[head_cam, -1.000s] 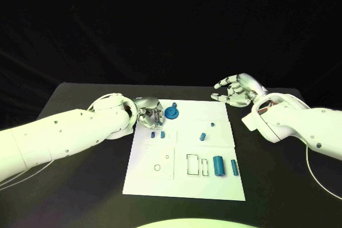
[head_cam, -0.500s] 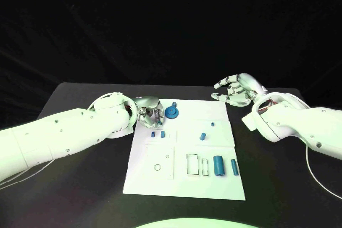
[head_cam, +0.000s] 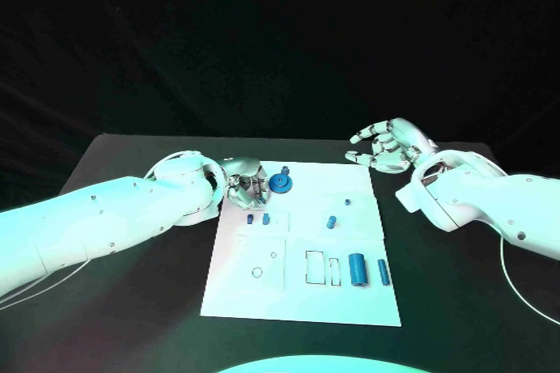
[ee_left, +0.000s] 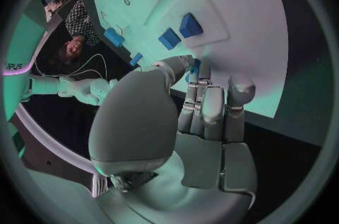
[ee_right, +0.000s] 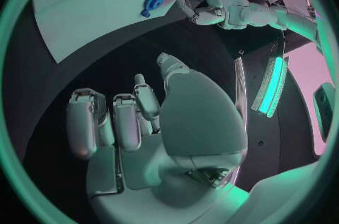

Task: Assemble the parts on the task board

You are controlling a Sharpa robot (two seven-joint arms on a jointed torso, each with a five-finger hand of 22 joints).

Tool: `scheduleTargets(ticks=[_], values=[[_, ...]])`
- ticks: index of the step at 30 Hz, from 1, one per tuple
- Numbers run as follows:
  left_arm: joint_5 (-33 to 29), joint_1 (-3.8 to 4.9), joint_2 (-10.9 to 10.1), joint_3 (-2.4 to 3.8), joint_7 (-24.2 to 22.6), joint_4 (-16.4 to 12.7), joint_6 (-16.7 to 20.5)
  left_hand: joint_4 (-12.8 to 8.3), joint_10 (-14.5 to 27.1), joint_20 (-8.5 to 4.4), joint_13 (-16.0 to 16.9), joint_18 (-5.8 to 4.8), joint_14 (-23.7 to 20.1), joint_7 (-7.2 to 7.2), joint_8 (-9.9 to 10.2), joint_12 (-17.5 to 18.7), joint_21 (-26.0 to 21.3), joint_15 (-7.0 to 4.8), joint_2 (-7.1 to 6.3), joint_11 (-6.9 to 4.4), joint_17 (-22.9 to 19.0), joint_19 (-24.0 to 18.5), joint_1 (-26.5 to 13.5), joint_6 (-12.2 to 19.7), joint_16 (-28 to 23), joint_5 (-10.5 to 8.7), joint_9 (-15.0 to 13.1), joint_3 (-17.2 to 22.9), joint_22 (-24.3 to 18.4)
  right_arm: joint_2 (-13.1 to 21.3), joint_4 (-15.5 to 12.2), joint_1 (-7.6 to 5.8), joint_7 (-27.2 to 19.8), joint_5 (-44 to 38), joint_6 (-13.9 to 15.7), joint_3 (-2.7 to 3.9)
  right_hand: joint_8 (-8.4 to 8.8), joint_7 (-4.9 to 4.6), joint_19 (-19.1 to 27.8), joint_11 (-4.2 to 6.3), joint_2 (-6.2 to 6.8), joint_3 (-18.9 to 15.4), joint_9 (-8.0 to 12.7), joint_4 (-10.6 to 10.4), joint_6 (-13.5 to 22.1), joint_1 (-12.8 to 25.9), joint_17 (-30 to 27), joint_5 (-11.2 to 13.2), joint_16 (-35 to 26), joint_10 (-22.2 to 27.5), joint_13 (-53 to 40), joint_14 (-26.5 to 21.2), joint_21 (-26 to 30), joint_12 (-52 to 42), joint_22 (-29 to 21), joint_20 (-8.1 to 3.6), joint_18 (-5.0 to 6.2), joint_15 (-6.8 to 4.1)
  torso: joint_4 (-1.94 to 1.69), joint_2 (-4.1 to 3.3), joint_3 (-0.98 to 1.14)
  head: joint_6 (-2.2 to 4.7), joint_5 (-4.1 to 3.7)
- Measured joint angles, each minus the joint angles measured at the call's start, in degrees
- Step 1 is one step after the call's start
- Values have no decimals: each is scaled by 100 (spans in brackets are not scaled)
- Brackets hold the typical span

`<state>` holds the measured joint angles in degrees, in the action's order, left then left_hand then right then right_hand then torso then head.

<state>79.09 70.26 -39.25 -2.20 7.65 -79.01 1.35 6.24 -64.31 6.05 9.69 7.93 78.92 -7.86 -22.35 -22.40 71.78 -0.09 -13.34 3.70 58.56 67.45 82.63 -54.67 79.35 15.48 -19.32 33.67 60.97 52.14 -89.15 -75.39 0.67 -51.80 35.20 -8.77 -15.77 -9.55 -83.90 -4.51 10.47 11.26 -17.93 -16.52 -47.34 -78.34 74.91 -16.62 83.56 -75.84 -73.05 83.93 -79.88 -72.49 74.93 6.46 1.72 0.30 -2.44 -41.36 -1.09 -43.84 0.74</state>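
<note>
Working a small blue piece beside the round blue part [head_cam: 282,184] at the task board [head_cam: 306,302]'s far edge.
Left hand [head_cam: 246,184] curls at it, grasp unclear; right hand [head_cam: 386,146] hovers loosely spread, empty. Seat it squarely, gently.

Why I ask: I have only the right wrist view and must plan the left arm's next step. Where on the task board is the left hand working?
Observer: In the head view, the left hand is at the task board's far left corner, close beside the blue round part.
Operator: Is it holding anything?
Observer: The left wrist view shows a bit of blue at its fingertips; I cannot tell whether it is gripped.
Operator: What lies on the board's near end?
Observer: A thick blue cylinder and a thin blue cylinder lie side by side at the near right, next to rectangular outlines.
</note>
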Motion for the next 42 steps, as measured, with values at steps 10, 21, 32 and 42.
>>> scheduleTargets(ticks=[10, 21, 32, 42], values=[[-19, -5, 3, -16, 14, 16, -13, 9, 0, 0, 29, -1, 0, -1, 88, 46, 0, 0, -74, 0, 14, 0, -103, 40, 0, 1, 37, -40, 0, 1, -2, 1, -1, 0, 0, 0, 1, 0, 0, 0, 0, 0, 0, 0, 0, 0, 0, 0, 0, 0, 0, 0, 0, 0, -1, 0, 0, 0, 0, 3, 2, -8, -5], [-25, -7, 1, -22, 51, 23, -14, 24, -21, 0, 53, 0, 0, -4, 169, 48, -22, 0, -97, 20, 17, 0, -126, 102, 0, 1, 52, -55, -14, 0, 0, 1, -2, 0, 0, 0, 1, 0, 0, 0, 0, 0, 0, 0, 0, 0, 4, 0, 0, 0, 0, 0, 0, 0, -1, 0, 0, 0, 2, 4, 2, -10, -7], [-25, -12, -8, -28, 96, 36, -14, 25, -21, 20, 78, 0, 0, -47, 287, 73, -43, 0, -119, 20, 3, -21, -147, 196, 0, 1, 80, -56, -40, -4, 6, 4, -2, 0, 0, 0, 2, 0, 0, 0, 0, 0, -1, 0, 0, 0, 4, 0, 0, 0, 0, 0, 0, 0, -2, 0, 0, 0, -1, 4, 0, 3, -7], [-24, -13, -24, -28, 130, 39, -21, 40, -20, 20, 117, 0, -22, -66, 430, 116, -65, 22, -150, 20, -18, -21, -178, 330, 0, 1, 125, -71, -70, -5, 11, 6, -4, 0, 0, 0, 2, 0, 0, 0, 0, 0, 5, 0, 0, 0, 3, 0, 0, 0, 15, 0, 22, 0, -2, 0, 0, 0, -2, 3, 0, 2, -4]])
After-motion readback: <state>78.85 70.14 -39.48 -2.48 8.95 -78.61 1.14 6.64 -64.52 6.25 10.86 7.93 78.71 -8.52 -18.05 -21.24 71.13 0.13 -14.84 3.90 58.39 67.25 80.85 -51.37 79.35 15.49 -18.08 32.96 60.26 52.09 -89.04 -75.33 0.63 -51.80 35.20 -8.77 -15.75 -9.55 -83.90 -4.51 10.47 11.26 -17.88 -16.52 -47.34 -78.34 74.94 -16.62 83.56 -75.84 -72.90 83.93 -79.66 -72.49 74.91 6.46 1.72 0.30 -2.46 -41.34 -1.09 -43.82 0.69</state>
